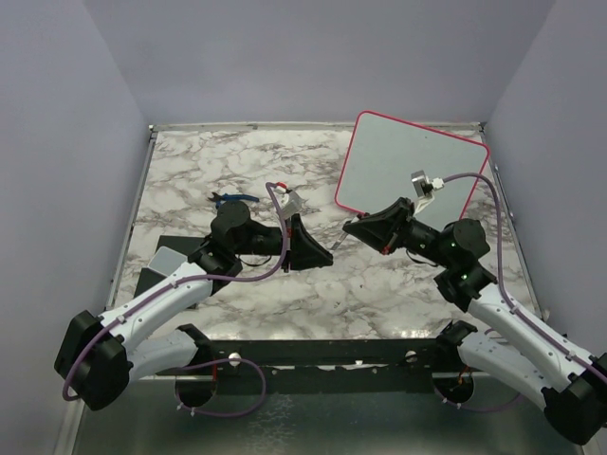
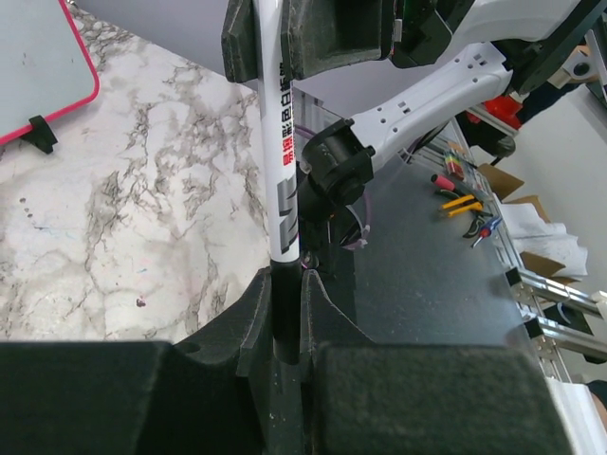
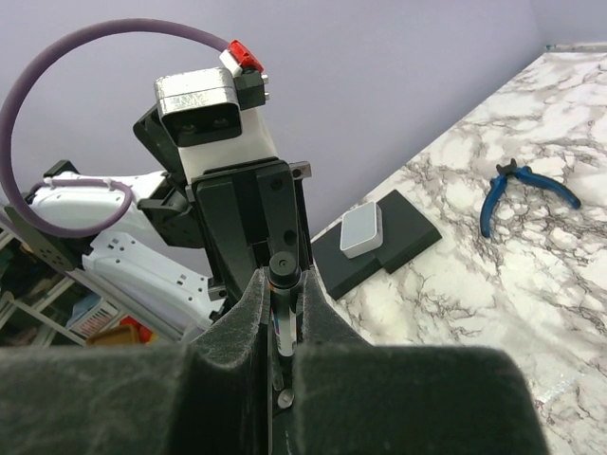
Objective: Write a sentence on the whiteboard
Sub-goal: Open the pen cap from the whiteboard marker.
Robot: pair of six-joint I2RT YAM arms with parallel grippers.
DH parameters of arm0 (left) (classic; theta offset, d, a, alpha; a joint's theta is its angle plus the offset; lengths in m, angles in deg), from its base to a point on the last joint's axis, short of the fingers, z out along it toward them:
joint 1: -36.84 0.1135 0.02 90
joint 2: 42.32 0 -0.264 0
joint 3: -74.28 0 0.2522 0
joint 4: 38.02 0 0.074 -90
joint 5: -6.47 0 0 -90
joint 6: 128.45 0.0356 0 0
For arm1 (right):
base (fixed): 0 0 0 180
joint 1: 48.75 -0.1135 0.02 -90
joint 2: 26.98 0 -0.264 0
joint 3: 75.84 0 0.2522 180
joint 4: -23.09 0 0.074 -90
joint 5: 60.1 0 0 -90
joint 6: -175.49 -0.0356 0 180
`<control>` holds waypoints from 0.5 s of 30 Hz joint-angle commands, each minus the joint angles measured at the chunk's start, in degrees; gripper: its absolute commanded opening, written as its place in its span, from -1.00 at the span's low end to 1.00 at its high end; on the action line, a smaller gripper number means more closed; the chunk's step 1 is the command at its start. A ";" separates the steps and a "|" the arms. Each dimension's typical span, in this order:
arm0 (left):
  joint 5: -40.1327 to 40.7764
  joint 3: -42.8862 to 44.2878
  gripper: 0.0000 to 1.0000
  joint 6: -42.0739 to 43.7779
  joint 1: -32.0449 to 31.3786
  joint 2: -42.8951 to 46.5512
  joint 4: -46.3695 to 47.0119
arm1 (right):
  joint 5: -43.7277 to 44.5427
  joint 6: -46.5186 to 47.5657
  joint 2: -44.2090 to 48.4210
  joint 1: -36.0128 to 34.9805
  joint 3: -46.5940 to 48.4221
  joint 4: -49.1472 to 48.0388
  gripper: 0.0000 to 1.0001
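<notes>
While left gripper (image 2: 285, 284) and right gripper (image 3: 282, 284) each clamp 1 end of the marker (image 2: 282, 161), apparently to uncap it, a skewed pull risks dropping it between them.

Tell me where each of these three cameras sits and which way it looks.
Top external: fixed above and behind the arms, looking down on the marble table and whiteboard; both arms show.
Left wrist: rides the left arm, looking past the left gripper, which clamps the marker, toward the right arm.
Right wrist: rides the right arm, looking past the right gripper at the left wrist, pliers and dark pad beyond.
Shared: both wrist views show the marker, gripped at both ends.
</notes>
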 commanded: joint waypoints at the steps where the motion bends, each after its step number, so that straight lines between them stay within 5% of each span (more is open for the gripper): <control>1: -5.47 -0.52 -1.00 3.48 -1.45 -0.48 -7.88 | 9.72 0.29 2.93 3.34 4.19 -3.81 -0.99; 15: -3.80 1.58 -1.00 9.32 -4.12 -2.18 -15.72 | 14.77 1.99 6.67 3.73 5.77 0.83 -0.99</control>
